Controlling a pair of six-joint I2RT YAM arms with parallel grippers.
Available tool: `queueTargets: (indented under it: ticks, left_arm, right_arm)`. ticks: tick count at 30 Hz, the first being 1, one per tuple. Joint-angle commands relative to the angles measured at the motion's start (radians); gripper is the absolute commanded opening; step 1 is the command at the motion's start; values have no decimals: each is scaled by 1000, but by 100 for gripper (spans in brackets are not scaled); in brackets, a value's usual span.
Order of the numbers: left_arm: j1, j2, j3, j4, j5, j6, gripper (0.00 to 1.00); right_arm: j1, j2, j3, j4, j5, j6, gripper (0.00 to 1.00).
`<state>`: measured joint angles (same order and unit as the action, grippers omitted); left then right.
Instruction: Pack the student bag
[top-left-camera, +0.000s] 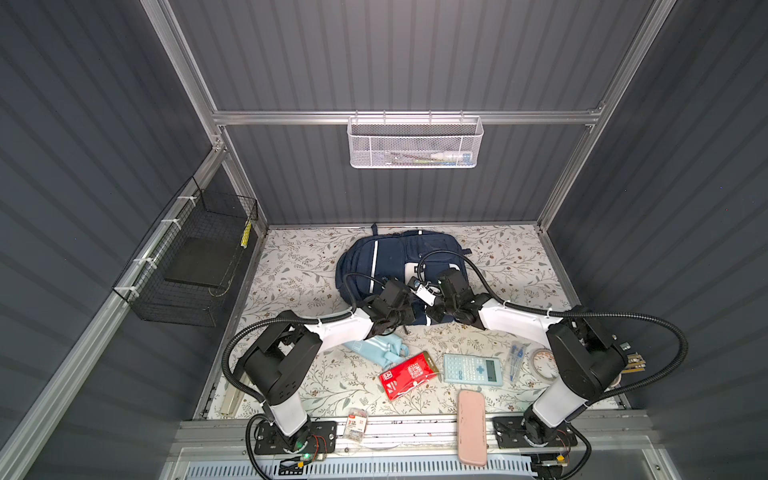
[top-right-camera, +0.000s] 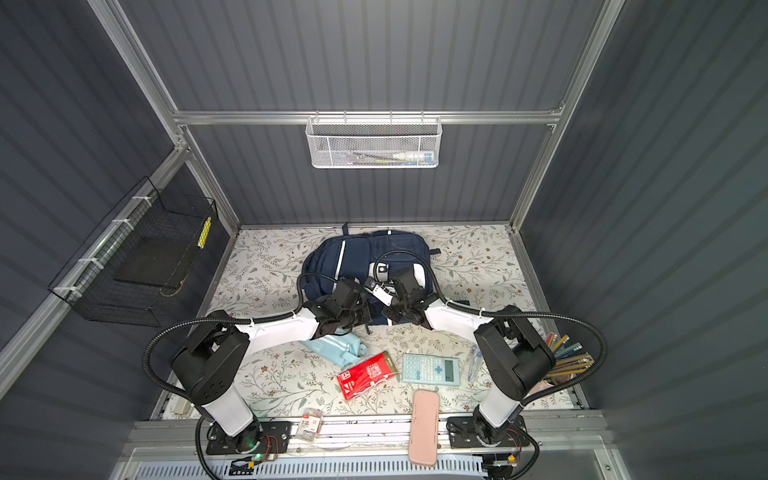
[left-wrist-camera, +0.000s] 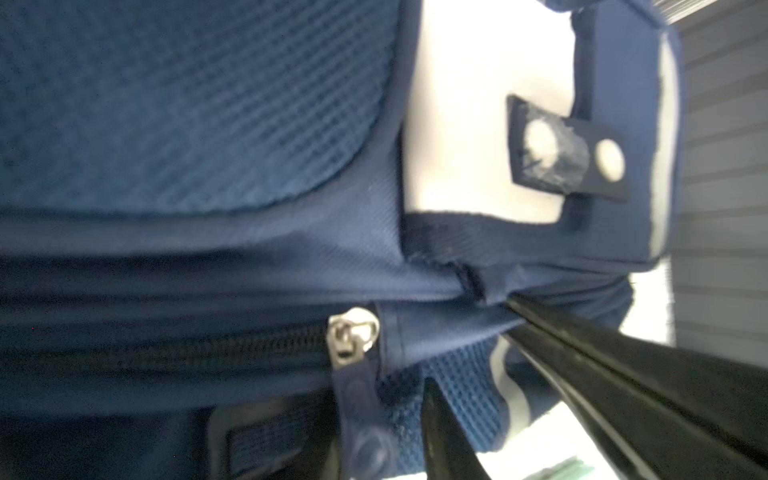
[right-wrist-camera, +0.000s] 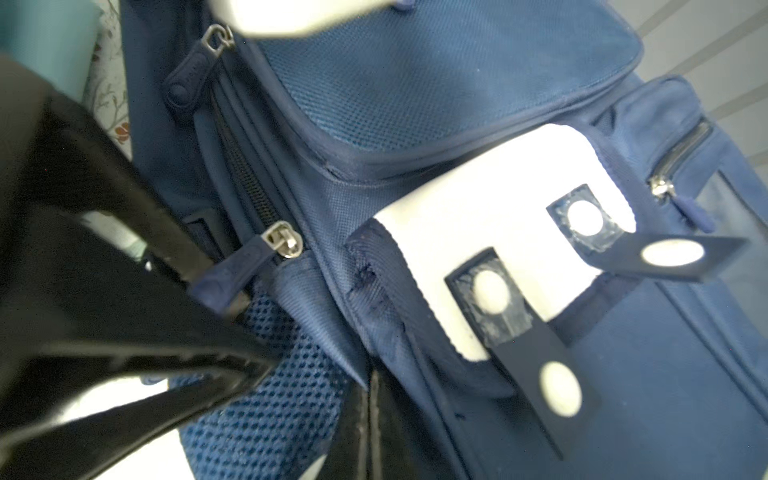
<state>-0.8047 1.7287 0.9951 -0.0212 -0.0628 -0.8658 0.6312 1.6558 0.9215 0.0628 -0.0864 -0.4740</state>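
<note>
Soft, even light falls from above in both top views; the dark grey ribbed wall panels (top-left-camera: 395, 62) look dim and bow outward at the edges. Both wrist views are blurred, and the white patch (right-wrist-camera: 490, 232) on the large navy blue fabric backpack (right-wrist-camera: 457, 83) glares, blown out.

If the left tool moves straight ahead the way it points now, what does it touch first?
Probably the blue mesh panel of the student bag, beside the zip pull; depth is unclear.

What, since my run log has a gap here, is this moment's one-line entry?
student bag: lying flat | left pincer: open at side zip pull | right pincer: shut, pinching bag seam
</note>
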Motion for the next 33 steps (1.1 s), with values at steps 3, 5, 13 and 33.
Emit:
queueTargets:
  ticks: [3,5,13,33]
  left_arm:
    - [-4,7,25,-152,-142,105,30]
    - [11,-8,12,-136,-131,101,30]
    - [81,25,-16,-12,26,91,21]
    - [223,-111,-18,-229,-37,226,0]
  right_arm:
    - [10,-22,-7,54,-32,31,0]
    - [10,-22,-12,54,-29,28,0]
    - [13,-10,-18,45,-24,29,0]
    - [31,-58,-20,-49,223,-16,0]
